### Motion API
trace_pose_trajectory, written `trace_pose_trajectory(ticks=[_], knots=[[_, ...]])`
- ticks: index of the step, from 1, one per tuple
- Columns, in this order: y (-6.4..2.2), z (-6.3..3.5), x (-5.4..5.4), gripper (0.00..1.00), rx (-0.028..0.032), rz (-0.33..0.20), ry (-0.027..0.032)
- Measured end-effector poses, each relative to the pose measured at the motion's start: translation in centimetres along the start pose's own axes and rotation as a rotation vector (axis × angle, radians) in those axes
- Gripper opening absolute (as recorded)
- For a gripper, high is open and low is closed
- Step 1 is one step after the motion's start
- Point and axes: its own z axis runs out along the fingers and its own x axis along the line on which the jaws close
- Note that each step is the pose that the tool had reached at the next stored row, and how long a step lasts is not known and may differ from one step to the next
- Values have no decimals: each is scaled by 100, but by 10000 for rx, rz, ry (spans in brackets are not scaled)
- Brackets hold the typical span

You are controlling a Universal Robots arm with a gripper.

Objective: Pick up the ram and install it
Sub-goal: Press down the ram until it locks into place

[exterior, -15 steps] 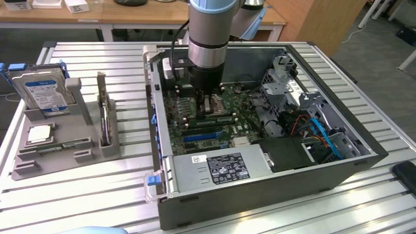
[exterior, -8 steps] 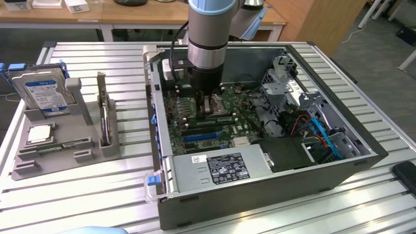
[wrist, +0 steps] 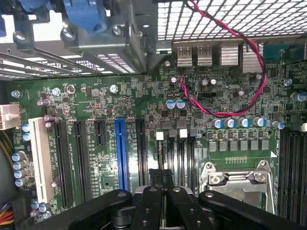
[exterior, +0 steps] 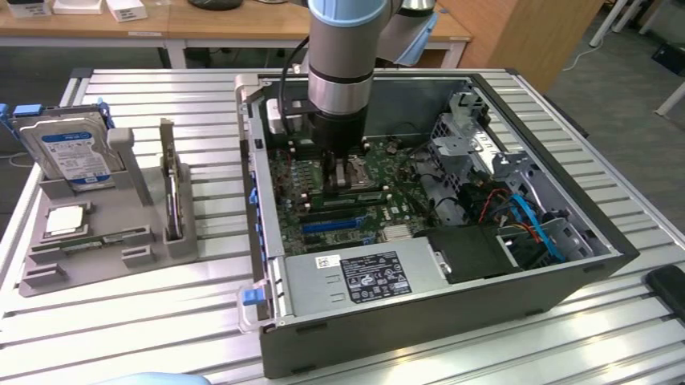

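A narrow green ram stick (exterior: 95, 241) with small dark chips lies flat in the grey holder (exterior: 64, 277) on the exterior view's left, outside the computer. My gripper (exterior: 340, 159) reaches down inside the open computer case (exterior: 428, 321), just above the green motherboard (wrist: 144, 103). In the wrist view the gripper (wrist: 162, 173) has its black fingers pressed together, shut, over the black memory slots (wrist: 178, 153) beside the metal processor socket (wrist: 237, 178). Nothing is visible between the fingers.
The holder also carries a blue-labelled hard drive (exterior: 73, 152), an upright dark expansion card (exterior: 169, 188) and a square chip (exterior: 64, 218). A red-black wire (wrist: 249, 52) loops over the board. The power supply (exterior: 364, 281) and drive bays (exterior: 514, 200) crowd the case.
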Motion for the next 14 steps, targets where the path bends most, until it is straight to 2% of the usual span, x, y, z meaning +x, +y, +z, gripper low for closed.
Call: trace_pose_trajectory(ticks=[2,3,5,9,14], knots=[[3,6,0,10,19,1,0],[9,20,0,10,67,2,-1],[15,30,-1,10,102,4,-6],[20,39,0,10,139,4,-3],[20,42,0,10,148,4,-7]])
